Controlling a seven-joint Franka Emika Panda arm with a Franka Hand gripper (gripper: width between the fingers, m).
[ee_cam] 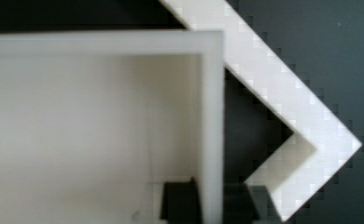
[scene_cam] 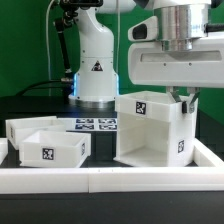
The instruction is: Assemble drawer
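The tall hollow white casing [scene_cam: 150,125] stands at the exterior view's right, its open side towards the camera and a tag on its top. My gripper [scene_cam: 186,98] is closed on the casing's right wall. In the wrist view the gripper [ee_cam: 221,196] straddles that thin wall [ee_cam: 211,110], one black finger [ee_cam: 181,203] inside and one outside, both against it. Two small open-top trays [scene_cam: 50,148] [scene_cam: 28,127] sit side by side at the exterior view's left, apart from the gripper; the nearer one shows a tag.
The marker board [scene_cam: 97,124] lies flat between the trays and the casing, in front of the robot base [scene_cam: 97,70]. A low white border rail [scene_cam: 110,178] runs along the front; its corner [ee_cam: 277,90] lies close beside the casing.
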